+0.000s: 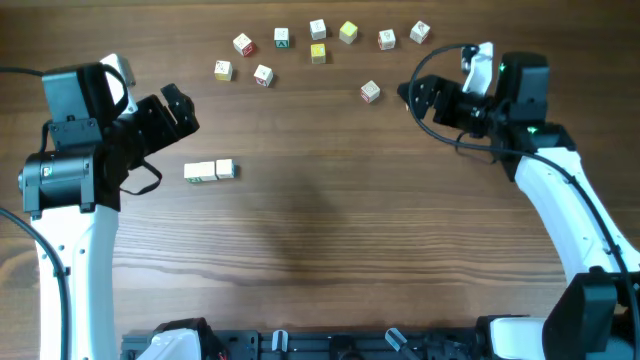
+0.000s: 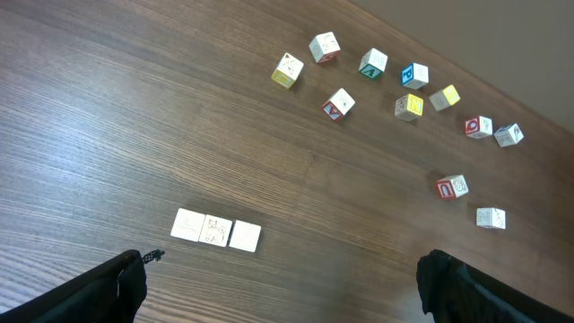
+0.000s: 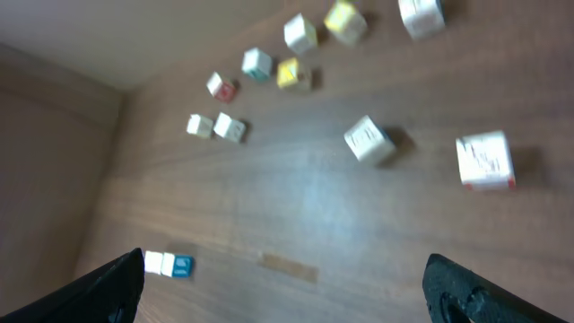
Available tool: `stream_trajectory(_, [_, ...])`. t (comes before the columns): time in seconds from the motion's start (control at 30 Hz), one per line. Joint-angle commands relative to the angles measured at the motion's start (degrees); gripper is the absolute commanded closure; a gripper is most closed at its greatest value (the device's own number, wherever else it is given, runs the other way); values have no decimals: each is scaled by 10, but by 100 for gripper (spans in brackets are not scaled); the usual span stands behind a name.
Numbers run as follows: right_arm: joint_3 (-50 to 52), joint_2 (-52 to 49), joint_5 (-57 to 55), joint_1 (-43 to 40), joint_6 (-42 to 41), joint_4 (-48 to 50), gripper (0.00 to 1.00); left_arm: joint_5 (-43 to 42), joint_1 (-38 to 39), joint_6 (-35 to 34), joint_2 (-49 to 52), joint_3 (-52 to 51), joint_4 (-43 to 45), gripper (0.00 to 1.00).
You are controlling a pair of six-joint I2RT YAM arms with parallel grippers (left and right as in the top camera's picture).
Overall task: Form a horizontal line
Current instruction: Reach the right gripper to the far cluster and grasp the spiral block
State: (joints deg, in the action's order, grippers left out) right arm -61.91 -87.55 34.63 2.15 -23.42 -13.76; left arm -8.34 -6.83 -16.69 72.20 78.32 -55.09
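Observation:
The horizontal line is a short row of three white cubes touching edge to edge, left of the table's middle. It also shows in the left wrist view as the row and, small and blurred, in the right wrist view as the row. My left gripper hangs up and to the left of the row, open and empty. My right gripper is at the far right, open and empty, beside a loose red-marked cube.
Several loose cubes lie scattered along the far side, white ones with coloured marks and yellow ones. A pair sits at the left end. Wooden tabletop fills the near half.

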Motion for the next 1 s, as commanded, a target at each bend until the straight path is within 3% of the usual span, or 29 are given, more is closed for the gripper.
stream_trajectory(0.0, [-59, -13, -4, 9, 18, -10, 1, 5, -2, -5, -2, -5, 1, 0])
stream_trajectory(0.63, [-246, -134, -100, 61, 78, -76, 0, 5, -2, -5, -2, -5, 1, 0])
stream_trajectory(0.97, [-465, -315, -203, 90, 143, -188, 1, 5, -2, -5, -2, -5, 1, 0])
